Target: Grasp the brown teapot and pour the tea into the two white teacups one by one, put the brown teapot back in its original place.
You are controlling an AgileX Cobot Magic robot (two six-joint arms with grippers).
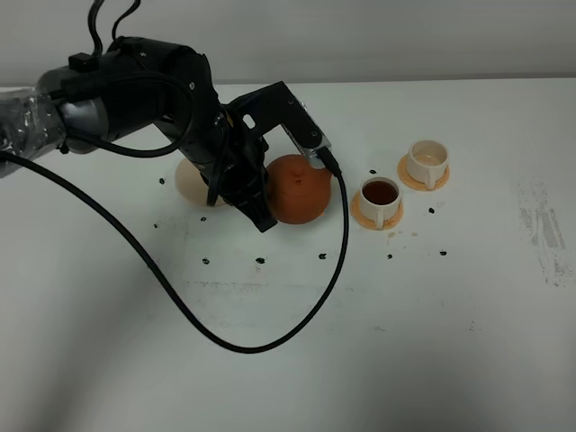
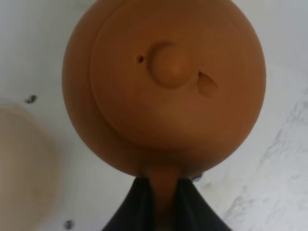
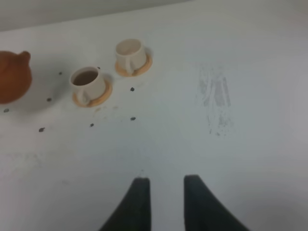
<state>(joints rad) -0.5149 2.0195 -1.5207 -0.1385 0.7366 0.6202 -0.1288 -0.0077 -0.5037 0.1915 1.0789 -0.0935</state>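
Note:
My left gripper (image 1: 268,205) is shut on the loop handle of the brown teapot (image 1: 299,189), which sits between the cream saucer (image 1: 191,183) and the two white teacups. The left wrist view shows the teapot's lid and knob (image 2: 168,65) with the black fingers (image 2: 137,207) clamped on either side of the handle. The nearer teacup (image 1: 381,200) holds dark tea (image 1: 381,191). The farther teacup (image 1: 426,162) looks cream inside. In the right wrist view my right gripper (image 3: 164,185) hangs over bare table with nothing between its fingers, far from the cups (image 3: 87,83).
Each cup stands on a small orange saucer (image 1: 362,216). A black cable (image 1: 270,346) loops across the table in front of the teapot. Small dark marks dot the white table (image 1: 450,342), and a scuffed patch (image 1: 544,229) lies at the right.

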